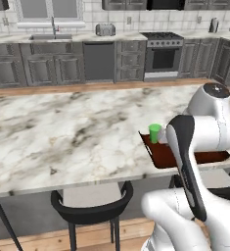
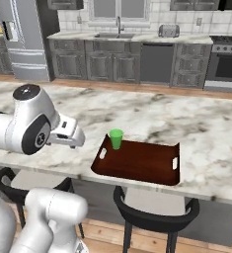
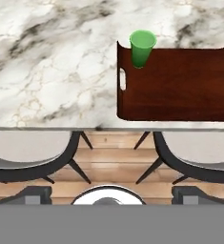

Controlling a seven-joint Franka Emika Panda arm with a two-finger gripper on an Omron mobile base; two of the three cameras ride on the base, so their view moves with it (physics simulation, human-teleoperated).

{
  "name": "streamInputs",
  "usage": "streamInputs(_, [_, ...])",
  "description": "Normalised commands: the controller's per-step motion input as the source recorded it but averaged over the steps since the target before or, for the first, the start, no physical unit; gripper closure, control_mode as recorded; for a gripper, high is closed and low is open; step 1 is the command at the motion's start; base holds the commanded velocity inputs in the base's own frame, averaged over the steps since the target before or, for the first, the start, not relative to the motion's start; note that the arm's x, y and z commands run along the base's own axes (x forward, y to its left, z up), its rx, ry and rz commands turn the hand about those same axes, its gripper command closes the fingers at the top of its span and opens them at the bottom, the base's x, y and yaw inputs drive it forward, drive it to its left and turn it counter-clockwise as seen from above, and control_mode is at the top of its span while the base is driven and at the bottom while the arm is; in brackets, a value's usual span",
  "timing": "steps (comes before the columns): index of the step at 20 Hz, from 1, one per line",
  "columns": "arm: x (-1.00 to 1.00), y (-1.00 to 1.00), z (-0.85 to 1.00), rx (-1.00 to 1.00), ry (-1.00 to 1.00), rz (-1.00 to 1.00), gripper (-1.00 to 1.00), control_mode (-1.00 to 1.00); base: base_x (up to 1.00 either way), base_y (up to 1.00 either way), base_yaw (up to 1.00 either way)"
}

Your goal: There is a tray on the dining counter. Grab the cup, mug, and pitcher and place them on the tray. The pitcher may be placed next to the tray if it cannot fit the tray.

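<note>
The hand (image 2: 77, 140) hangs empty with its fingers spread wide, above the near edge of the desk (image 2: 196, 126) and just left of the tray (image 2: 142, 165) in the right base view. There the tray lies at the desk's near edge, its front just inside the lip. The cup (image 2: 116, 139) stands upright in the tray's far left corner, beside the pale handle slot. A dark stool (image 2: 154, 217) sits below the tray.

In the left base view the arm hides most of the tray (image 1: 158, 154). The cup (image 1: 155, 133) shows upright on the tray's far left part, just beside the arm. The desk (image 1: 62, 132) runs wide to the left, with a stool (image 1: 92, 206) under its near edge.

The hand view looks down from above the desk's edge. The two finger tips (image 3: 31, 193) stand far apart at the bottom corners. The tray (image 3: 180, 86) lies at upper right on the desk (image 3: 51, 71), with the cup (image 3: 142, 48) upright in its top left corner. Two stools (image 3: 32, 157) stand on the wooden floor (image 3: 111, 167) below the edge.
</note>
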Motion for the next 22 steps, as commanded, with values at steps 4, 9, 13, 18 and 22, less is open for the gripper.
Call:
streamInputs(4, [0.00,0.00,0.00,0.00,0.00,0.00,-1.00,1.00,-0.87,0.00,-0.05])
streamInputs(9, [0.00,0.00,0.00,0.00,0.00,0.00,-1.00,1.00,-1.00,0.24,-0.07])
streamInputs(13, [0.00,0.00,0.00,0.00,0.00,0.00,-1.00,1.00,-0.95,1.00,0.01])
streamInputs(18, [0.00,0.00,0.00,0.00,0.00,0.00,-1.00,1.00,-0.44,1.00,0.00])
streamInputs(22, [0.00,0.00,0.00,0.00,0.00,0.00,-1.00,1.00,-0.31,1.00,0.00])
